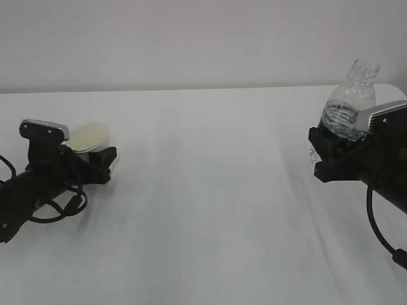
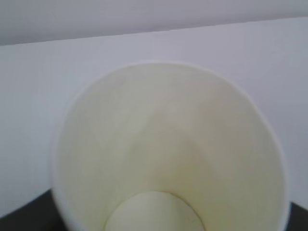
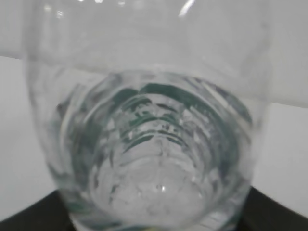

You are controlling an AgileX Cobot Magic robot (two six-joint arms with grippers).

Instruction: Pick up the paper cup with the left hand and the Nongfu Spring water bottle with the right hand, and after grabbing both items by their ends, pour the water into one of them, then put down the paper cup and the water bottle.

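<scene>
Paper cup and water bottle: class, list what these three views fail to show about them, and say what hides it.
- Paper cup lower body: exterior view, hidden behind the left gripper.
- Cup's outer wall and base: left wrist view, hidden by the cup's own rim and inside.
- Water bottle lower half: exterior view, hidden by the right gripper.
- Bottle neck: right wrist view, cut off by the top edge.

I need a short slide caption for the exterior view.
Left gripper at paper cup; right gripper holds uncapped water bottle.
</scene>
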